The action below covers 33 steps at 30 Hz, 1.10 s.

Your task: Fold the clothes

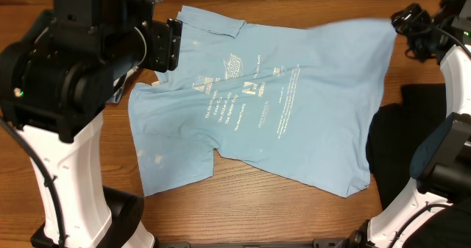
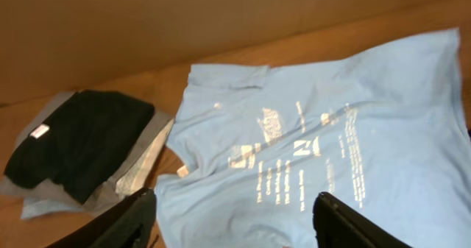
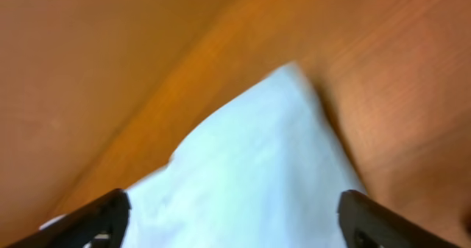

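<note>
A light sky-blue T-shirt (image 1: 280, 101) with pale printed logos and lettering lies spread on the wooden table, partly rumpled. It also shows in the left wrist view (image 2: 324, 152). My left gripper (image 2: 235, 222) is open and hovers over the shirt's far-left part; in the overhead view it is at the shirt's left shoulder (image 1: 165, 49). My right gripper (image 3: 235, 218) is open, with a corner of the shirt (image 3: 257, 167) lying between its fingers. In the overhead view it is at the shirt's far right corner (image 1: 405, 23).
A stack of folded clothes, a black one (image 2: 81, 141) on top of grey ones (image 2: 136, 163), lies left of the shirt. A dark garment (image 1: 412, 130) lies at the table's right side. The arm bases stand at the front left and front right.
</note>
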{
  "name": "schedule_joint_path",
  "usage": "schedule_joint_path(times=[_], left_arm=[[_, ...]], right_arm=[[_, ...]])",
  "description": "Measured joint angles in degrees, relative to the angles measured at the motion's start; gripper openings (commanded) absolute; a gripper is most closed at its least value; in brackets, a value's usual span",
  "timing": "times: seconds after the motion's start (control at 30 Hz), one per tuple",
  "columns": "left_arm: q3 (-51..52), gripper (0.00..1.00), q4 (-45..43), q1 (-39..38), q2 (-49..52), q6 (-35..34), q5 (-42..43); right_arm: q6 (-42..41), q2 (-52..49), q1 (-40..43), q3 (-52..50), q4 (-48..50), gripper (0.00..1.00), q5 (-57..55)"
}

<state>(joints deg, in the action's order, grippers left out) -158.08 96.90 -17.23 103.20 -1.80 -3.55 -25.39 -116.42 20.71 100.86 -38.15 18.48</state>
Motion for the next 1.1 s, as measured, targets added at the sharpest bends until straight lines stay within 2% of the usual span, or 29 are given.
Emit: schedule_joint_path(times=[0.27, 0.5, 0.67, 0.83, 0.87, 1.03, 1.1], left_arm=[[0.94, 0.8, -0.02, 0.0, -0.5, -0.02, -5.29], [4.07, 0.88, -0.02, 0.04, -6.16, -1.9, -10.19], [15.08, 0.91, -0.15, 3.23, -13.64, -6.03, -11.85], [31.45, 0.84, -0.24, 8.37, -15.39, -8.31, -6.38], [35.76, 0.82, -0.31, 9.05, -14.67, -8.72, -4.96], [53.86, 0.7, -2.4, 10.25, -10.62, -9.18, -1.99], [60.41, 0.67, -4.96, 10.27, -9.35, -9.4, -1.4]], right_arm=[[4.79, 1.36, 0.52, -0.07, -9.88, 0.94, 8.17], [8.35, 14.62, 0.57, -0.07, -17.94, 0.94, 11.45], [9.38, 24.79, 0.57, 0.13, -24.96, 0.94, 12.55], [9.73, 26.45, 0.57, 0.07, -35.39, 0.95, 11.26], [9.73, 26.16, 0.55, -0.46, -36.09, 0.92, 9.99], [7.61, 24.11, 0.87, -6.88, -36.06, 0.51, 0.63], [5.92, 22.51, 1.46, -10.49, -34.34, 0.51, -1.77]])
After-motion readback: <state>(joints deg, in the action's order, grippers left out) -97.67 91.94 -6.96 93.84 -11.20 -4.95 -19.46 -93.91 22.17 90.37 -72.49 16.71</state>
